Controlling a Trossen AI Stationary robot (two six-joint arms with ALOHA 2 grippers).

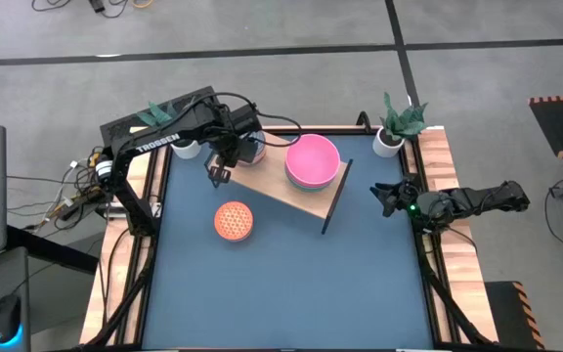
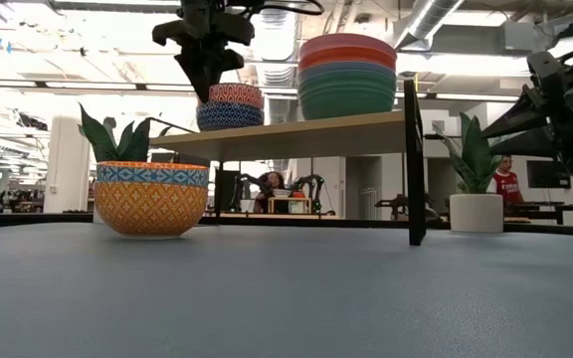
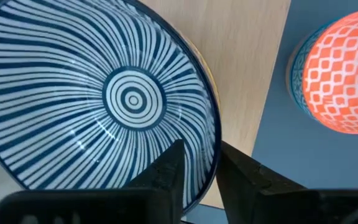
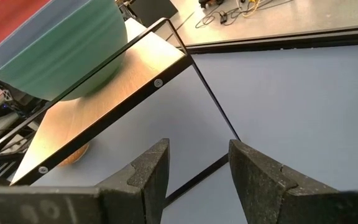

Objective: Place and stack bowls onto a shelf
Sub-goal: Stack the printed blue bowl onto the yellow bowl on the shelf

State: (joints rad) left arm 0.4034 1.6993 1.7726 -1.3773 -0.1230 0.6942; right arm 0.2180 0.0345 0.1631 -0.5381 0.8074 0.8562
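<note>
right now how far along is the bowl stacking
Mostly done. The big plain bowls sit stacked on the shelf. In hand: the left claw straddles the rim of the blue striped bowl, which sits in a patterned bowl there. Left: the orange bowl on the table. The right claw waits open at the right edge.

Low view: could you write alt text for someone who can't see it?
The left gripper hangs over a small patterned bowl on a wooden shelf, beside a stack of plain bowls. An orange patterned bowl sits on the blue table.
</note>
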